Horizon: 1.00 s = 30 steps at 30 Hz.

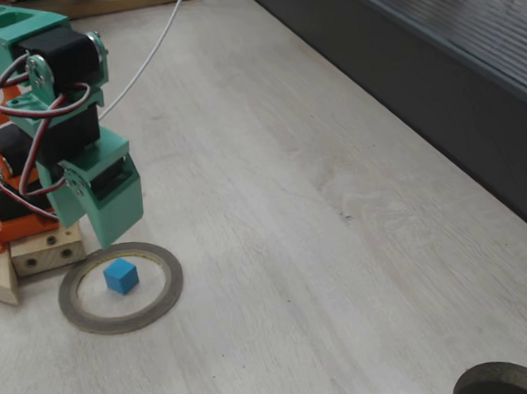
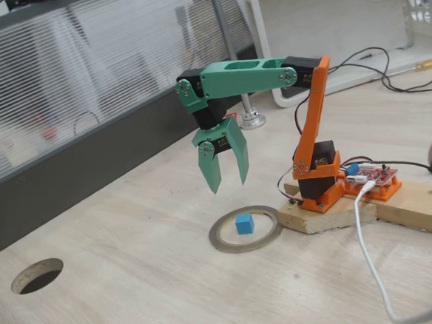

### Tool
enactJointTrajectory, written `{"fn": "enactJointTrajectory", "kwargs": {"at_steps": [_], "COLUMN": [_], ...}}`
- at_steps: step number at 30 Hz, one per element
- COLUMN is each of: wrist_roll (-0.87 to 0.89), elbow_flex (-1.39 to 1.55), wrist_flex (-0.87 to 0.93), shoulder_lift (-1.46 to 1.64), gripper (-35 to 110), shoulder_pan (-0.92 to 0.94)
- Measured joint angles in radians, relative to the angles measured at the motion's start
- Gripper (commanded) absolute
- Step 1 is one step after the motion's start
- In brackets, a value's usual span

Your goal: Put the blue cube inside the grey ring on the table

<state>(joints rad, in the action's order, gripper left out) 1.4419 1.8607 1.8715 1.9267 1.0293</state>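
Note:
The small blue cube [image 1: 121,276] [image 2: 244,224] rests on the table [image 1: 322,247] [image 2: 155,291] inside the flat grey ring [image 1: 167,300] [image 2: 221,241]. It touches no part of the ring's band. Above it hangs my green gripper [image 2: 229,185] [image 1: 111,236], open, with nothing between its fingers. Its fingertips point down and stand a clear gap above the ring's far side. The arm's orange base [image 2: 315,180] sits just beside the ring.
A wooden block [image 2: 361,213] under the arm's base touches the ring's edge. A dark round hole [image 2: 37,275] [image 1: 506,380] is cut in the table farther off. A dark ribbed wall panel [image 1: 436,65] runs along the table's far edge. A white cable [image 2: 375,277] trails across the table.

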Motion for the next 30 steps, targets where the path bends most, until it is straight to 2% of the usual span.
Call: {"fn": "enactJointTrajectory", "kwargs": {"at_steps": [7,17,30], "wrist_roll": [0.000,0.000,0.000], "elbow_flex": [0.000,0.000,0.000], "wrist_flex": [0.000,0.000,0.000], "shoulder_lift": [0.000,0.000,0.000], "gripper": [39,16,15], "shoulder_pan": [0.000,0.000,0.000]}}
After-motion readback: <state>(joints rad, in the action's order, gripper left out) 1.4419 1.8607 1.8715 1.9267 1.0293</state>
